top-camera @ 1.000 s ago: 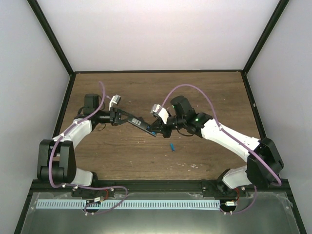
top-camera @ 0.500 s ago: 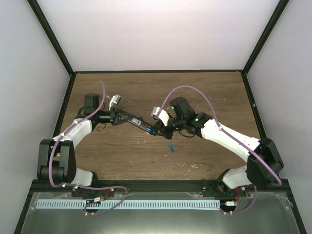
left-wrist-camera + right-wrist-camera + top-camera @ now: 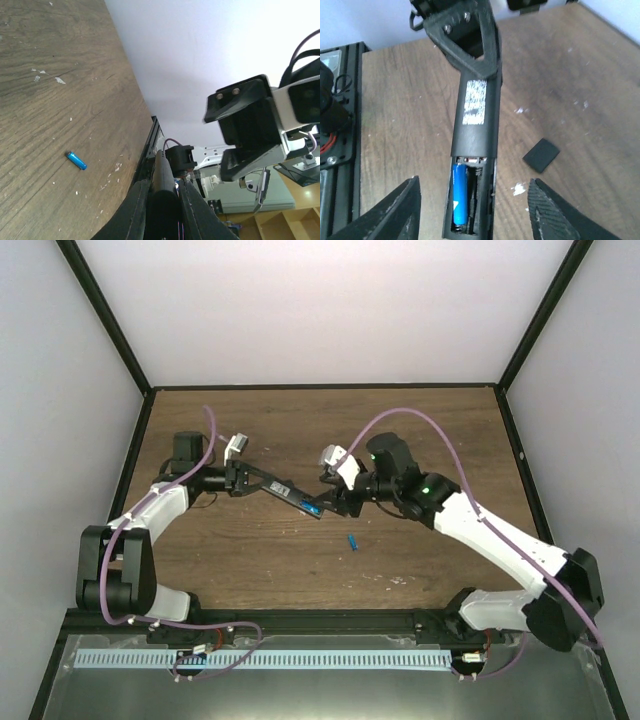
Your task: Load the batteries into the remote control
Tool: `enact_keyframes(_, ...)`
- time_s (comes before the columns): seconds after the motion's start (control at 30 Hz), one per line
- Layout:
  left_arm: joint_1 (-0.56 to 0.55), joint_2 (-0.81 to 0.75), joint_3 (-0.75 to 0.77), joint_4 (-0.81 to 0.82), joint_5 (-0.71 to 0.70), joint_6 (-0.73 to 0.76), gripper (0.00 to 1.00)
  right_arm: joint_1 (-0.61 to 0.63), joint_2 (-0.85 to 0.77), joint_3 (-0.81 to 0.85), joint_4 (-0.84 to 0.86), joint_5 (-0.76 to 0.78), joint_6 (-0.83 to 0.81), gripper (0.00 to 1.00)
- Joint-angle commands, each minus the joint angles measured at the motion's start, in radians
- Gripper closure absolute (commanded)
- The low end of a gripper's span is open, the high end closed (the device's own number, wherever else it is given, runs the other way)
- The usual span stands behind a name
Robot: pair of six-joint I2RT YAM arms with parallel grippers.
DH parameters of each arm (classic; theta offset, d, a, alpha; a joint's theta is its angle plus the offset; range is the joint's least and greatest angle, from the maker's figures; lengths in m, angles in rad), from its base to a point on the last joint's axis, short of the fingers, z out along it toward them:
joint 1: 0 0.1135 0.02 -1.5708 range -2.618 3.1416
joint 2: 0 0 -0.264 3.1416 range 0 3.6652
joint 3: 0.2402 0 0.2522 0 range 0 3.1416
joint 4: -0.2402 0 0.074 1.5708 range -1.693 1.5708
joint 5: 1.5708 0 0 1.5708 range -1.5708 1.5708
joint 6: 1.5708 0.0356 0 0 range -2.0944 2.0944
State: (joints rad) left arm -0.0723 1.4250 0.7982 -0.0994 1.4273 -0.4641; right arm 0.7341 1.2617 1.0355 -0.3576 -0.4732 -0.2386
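Brown wood-grain counter (image 3: 440, 430), enclosed by plain white walls (image 3: 330, 310) on black framing. Left arm (image 3: 150, 510): white and black, reaching from its near-edge base toward the counter's middle. Right arm (image 3: 500, 540): same make, reaching in from the opposite side so that the two wrists face each other. Left gripper (image 3: 250, 480): clamped on one end of the remote control (image 3: 477, 120), which it holds out lengthwise, raised off the counter, toward the right arm. Right gripper (image 3: 338, 502): jaws parted, its fingers (image 3: 395, 212) standing on either side of the remote control's free end and touching nothing. Remote control, further: slim black bar, back face up, white label at mid-length, battery compartment uncovered at the free end. Cover piece (image 3: 541, 155): small black rectangle, flat on the counter beside the remote control. Seated battery (image 3: 459, 195): bright blue cylinder, lying lengthwise in one slot of the uncovered compartment. Loose battery (image 3: 353, 541): second blue cylinder, on its side on the bare counter, near the right gripper and apart from the remote control. Pale specks (image 3: 398, 580): scattered on the wood toward the near edge.
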Motion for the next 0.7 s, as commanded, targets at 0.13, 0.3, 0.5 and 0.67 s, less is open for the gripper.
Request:
enact_keyframes(0.13, -0.012, -0.015, 0.026, -0.014, 0.049, 0.034, 1.00, -0.006, -0.026, 0.058, 0.042, 0.095, 0.134, 0.22)
enact_keyframes(0.3, -0.043, -0.037, 0.029, -0.039, 0.058, 0.054, 1.00, -0.021, 0.045, 0.127, -0.032, -0.009, 0.250, 0.18)
enact_keyframes(0.5, -0.083, -0.052, 0.045, -0.100, 0.072, 0.111, 1.00, -0.056, 0.113, 0.187, -0.109, -0.174, 0.357, 0.18)
enact_keyframes(0.67, -0.085, -0.053, 0.055, -0.133, 0.091, 0.137, 1.00, -0.081, 0.119, 0.193, -0.174, -0.285, 0.388, 0.18)
